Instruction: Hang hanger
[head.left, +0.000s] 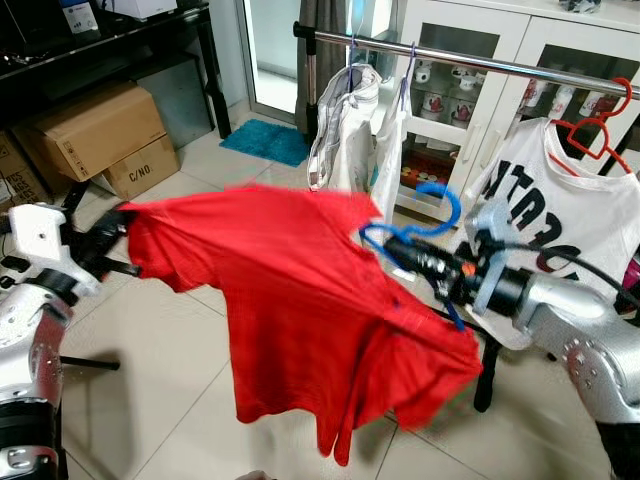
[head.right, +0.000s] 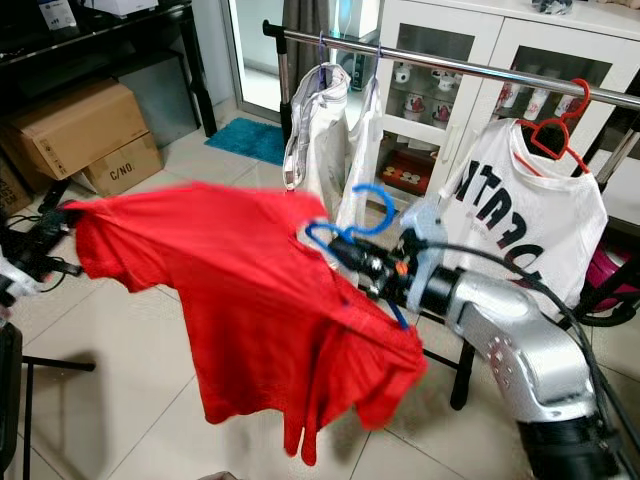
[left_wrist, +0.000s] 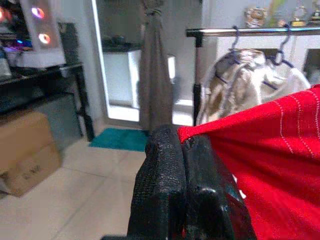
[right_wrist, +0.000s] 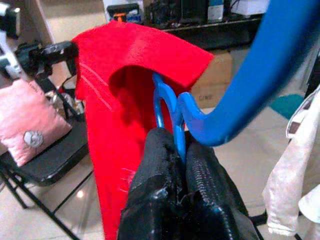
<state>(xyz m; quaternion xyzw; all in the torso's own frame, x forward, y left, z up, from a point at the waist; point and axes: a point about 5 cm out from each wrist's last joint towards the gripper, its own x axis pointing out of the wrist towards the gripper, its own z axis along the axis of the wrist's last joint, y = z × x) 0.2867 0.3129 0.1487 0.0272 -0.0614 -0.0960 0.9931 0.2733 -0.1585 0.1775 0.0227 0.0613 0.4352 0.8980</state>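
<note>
Right end effector (head.left: 400, 248) clamped on the blue hanger (head.left: 432, 215) carrying a red shirt (head.left: 300, 300); left end effector (head.left: 110, 232) pinches the shirt's left sleeve, rail (head.left: 470, 62) beyond.

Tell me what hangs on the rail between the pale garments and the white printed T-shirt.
Nothing: that stretch of rail is bare in the left eye view, between the pale garments and the white printed T-shirt.

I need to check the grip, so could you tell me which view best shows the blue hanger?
The right wrist view: the blue hanger sits clamped in the right gripper, entering the red shirt. Both eye views show its hook from afar.
</note>
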